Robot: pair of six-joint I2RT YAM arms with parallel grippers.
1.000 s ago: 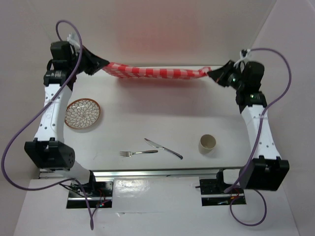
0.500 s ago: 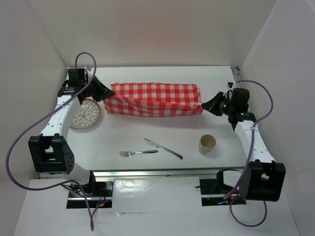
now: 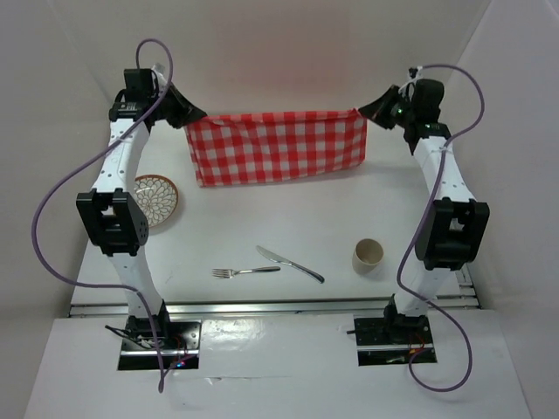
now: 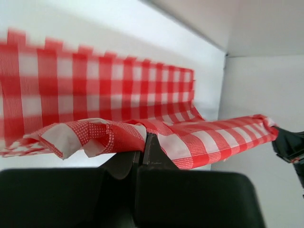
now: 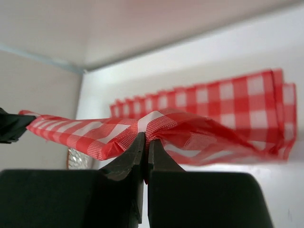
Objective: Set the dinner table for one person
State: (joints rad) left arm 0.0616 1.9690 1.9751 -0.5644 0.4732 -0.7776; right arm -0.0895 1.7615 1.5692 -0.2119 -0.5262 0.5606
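Note:
A red-and-white checked cloth [image 3: 278, 147] hangs stretched between my two grippers, high above the far part of the white dinner table [image 3: 288, 218]. My left gripper [image 3: 187, 119] is shut on its left top corner, seen in the left wrist view [image 4: 145, 137]. My right gripper [image 3: 365, 112] is shut on its right top corner, seen in the right wrist view [image 5: 145, 136]. The cloth [image 4: 109, 104] sags below the held edge and its lower edge hangs near the table. The cloth also shows in the right wrist view [image 5: 199, 118].
A patterned plate [image 3: 159, 199] lies at the left, partly behind my left arm. A fork [image 3: 244, 271] and a knife [image 3: 290, 264] lie near the front middle. A beige cup [image 3: 368, 255] stands at the front right. White walls enclose the table.
Both grippers came down and moved back with the cloth. The cloth went from bunched high above the table to hanging spread out like a curtain.

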